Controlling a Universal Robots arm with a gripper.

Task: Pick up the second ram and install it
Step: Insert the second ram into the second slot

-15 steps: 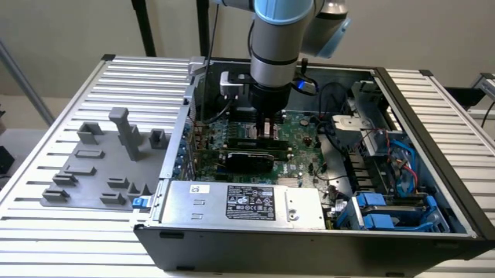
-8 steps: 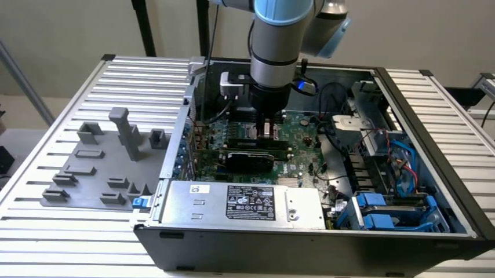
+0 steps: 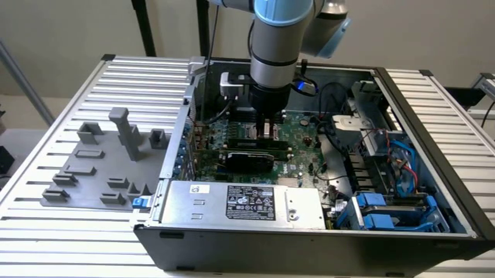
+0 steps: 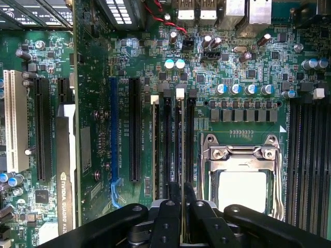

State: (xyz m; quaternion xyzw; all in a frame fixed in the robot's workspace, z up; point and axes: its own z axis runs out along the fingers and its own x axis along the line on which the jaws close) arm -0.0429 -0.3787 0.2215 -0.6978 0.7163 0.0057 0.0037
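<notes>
Gripper (image 4: 182, 199) fingers closed on the ram (image 4: 182, 155) — thin board held edge-on, standing in the slot (image 4: 182, 139) beside the CPU socket (image 4: 242, 175). Its far end sits level with the white latch (image 4: 180, 93). Risks, as I judge them: slight tilt or offset jams the board against the slot walls; uneven pressing leaves one end unseated. The neighbouring slot (image 4: 160, 139) lies just beside — little margin. In the exterior view the arm (image 3: 272, 52) reaches deep inside the case (image 3: 309, 231).

You get even, soft overhead light on the slatted table (image 3: 69, 226) with only faint shadows, a dim interior inside the computer case (image 3: 325, 249), mild glare on the silver processor (image 4: 241, 188), and blurred, dark gripper (image 4: 182, 206) fingers close to your wrist camera.
</notes>
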